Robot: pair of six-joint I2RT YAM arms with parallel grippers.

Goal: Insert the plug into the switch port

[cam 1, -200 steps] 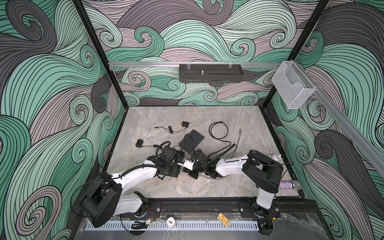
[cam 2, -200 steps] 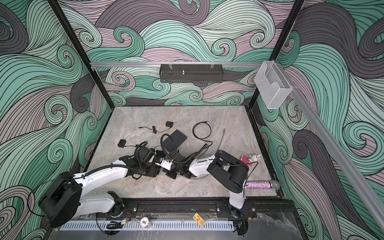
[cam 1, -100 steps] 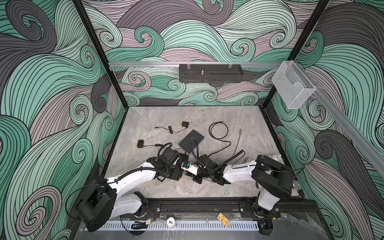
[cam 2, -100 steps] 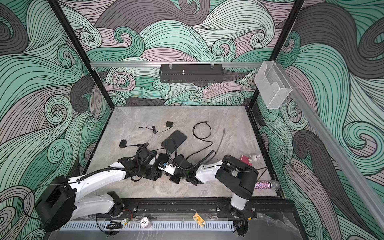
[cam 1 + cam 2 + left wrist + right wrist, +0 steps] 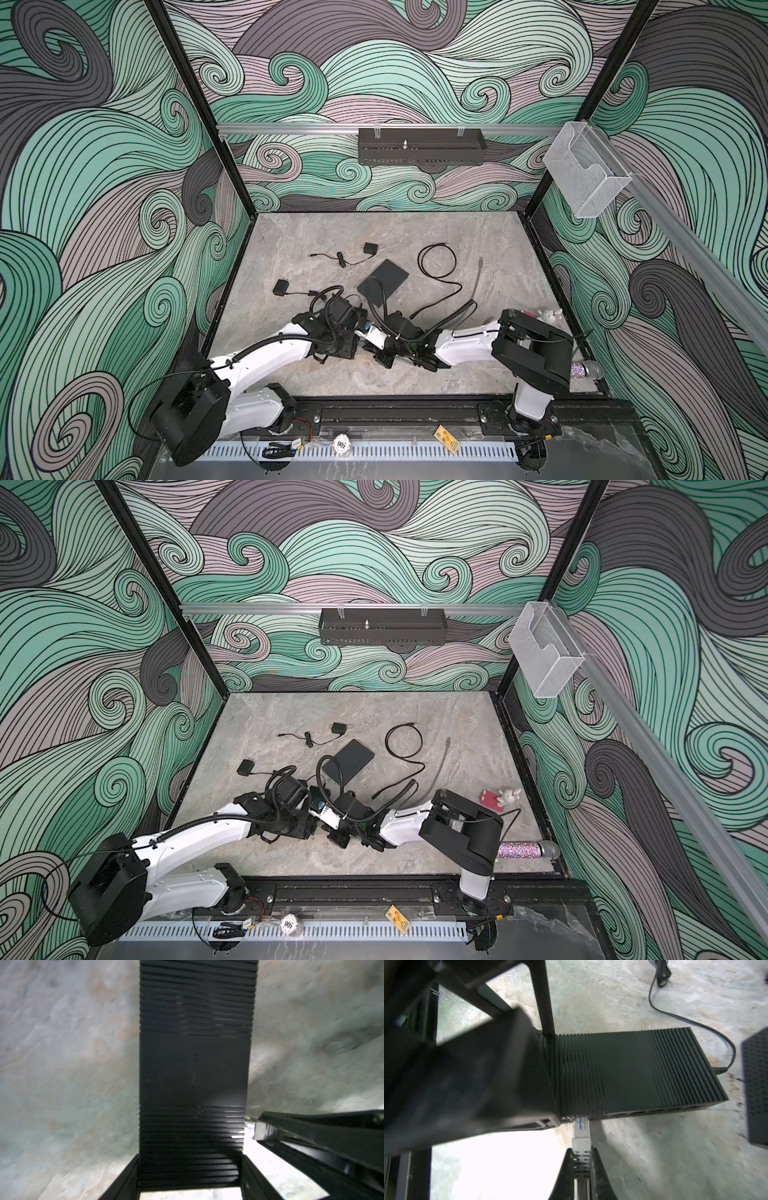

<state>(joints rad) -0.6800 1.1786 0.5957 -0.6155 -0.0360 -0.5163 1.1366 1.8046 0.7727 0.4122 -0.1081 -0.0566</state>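
Right tool (image 5: 581, 1154) is closed on the plug (image 5: 581, 1132), pinching its rear body with the clear nose projecting forward. Left tool (image 5: 190, 1159) grips the switch (image 5: 633, 1072) across its narrow end, one jaw on each side, holding it raised off the desk (image 5: 654, 1157). The plug nose meets the front face of the switch at a port (image 5: 580, 1119) just beside the left tool. It appears to have entered the opening, but the depth cannot be read (the port mouth is dark and partly hidden). Step in hand, as judged: insertion, at or near the final push. The next move calls for a straight advance of the right tool along the plug axis, square to the front face, with no sideways or twisting load, until the latch seats. The left tool should brace the switch against that push, since the housing would otherwise be pushed back. Release the plug only once seating is confirmed.
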